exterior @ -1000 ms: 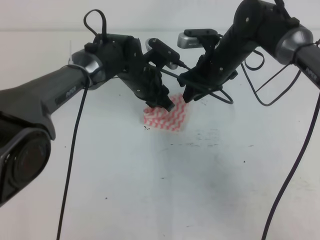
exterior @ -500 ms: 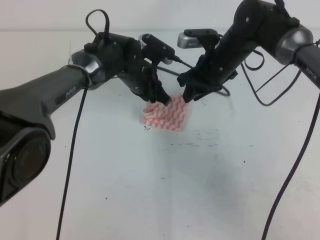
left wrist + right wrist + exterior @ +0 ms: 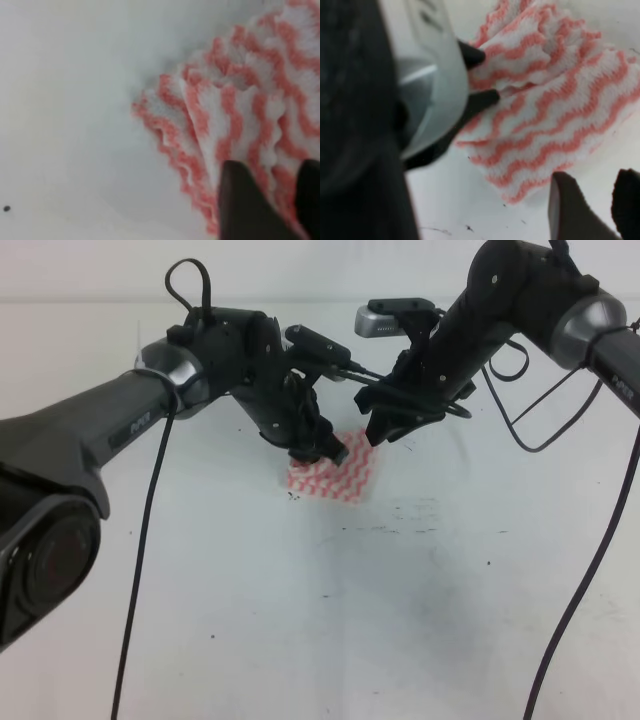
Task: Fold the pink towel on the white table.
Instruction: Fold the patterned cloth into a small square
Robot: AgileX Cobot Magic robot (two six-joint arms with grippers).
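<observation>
Exterior high: left pincer [image 3: 331, 449] parted over pink towel [image 3: 340, 478]; right pincer [image 3: 381, 432] parted, just above it

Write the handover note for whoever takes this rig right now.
Left tool: fingers apart at the towel's far left corner, gripping nothing.
Right tool: slightly open just above the far right edge, holding nothing.
Towel: bunched small on the table, several layers showing in the left wrist view.
Done: partly folded.
Left: finish the fold, flatten, release.
</observation>
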